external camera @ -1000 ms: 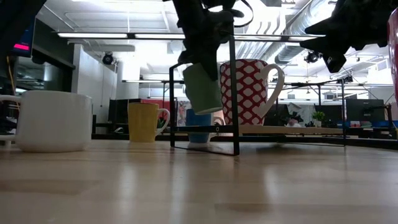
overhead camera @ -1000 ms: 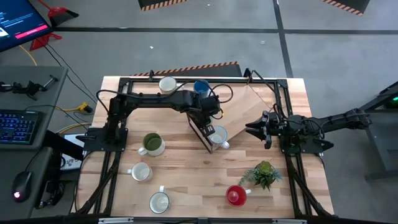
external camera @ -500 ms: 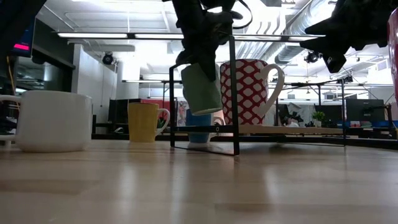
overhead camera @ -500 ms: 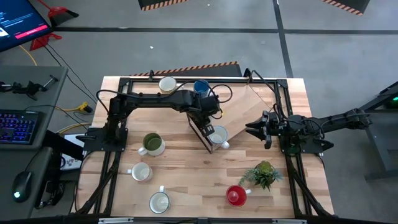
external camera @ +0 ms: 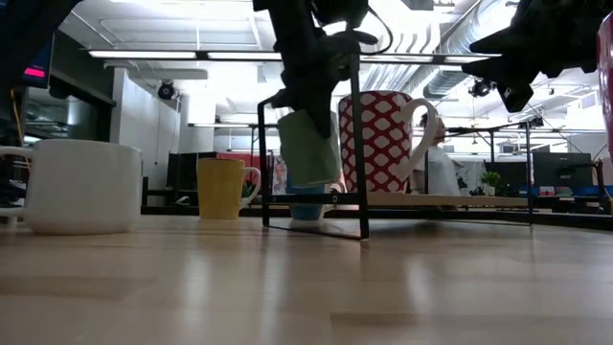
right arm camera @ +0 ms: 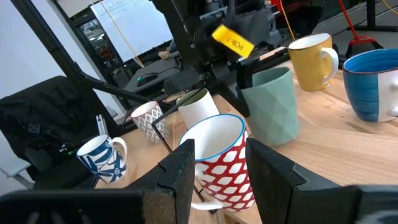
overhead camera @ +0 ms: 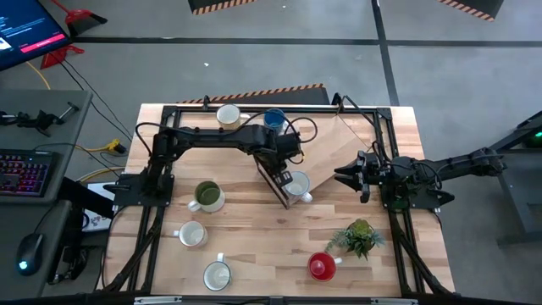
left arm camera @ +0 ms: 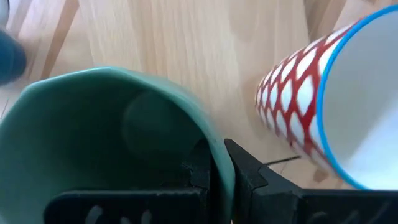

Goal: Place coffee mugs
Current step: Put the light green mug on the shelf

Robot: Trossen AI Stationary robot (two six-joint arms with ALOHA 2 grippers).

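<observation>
The left hand (external camera: 308, 101) stays clamped on the teal mug's (external camera: 308, 147) rim and has eased it slightly lower beside the red-patterned mug (external camera: 374, 142) on the rack (external camera: 359, 144), so a set-down looks close; farther off, the right hand (overhead camera: 351, 176) hangs part-open and empty, well apart

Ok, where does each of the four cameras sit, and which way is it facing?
High: overhead, looking down on table and both arms.
Low: at tabletop level, facing the room; left arm holds teal mug aloft.
Left wrist: left gripper pinching the teal mug's rim.
Right wrist: right gripper open, facing red patterned mug.
Both wrist views show the two mugs.
</observation>
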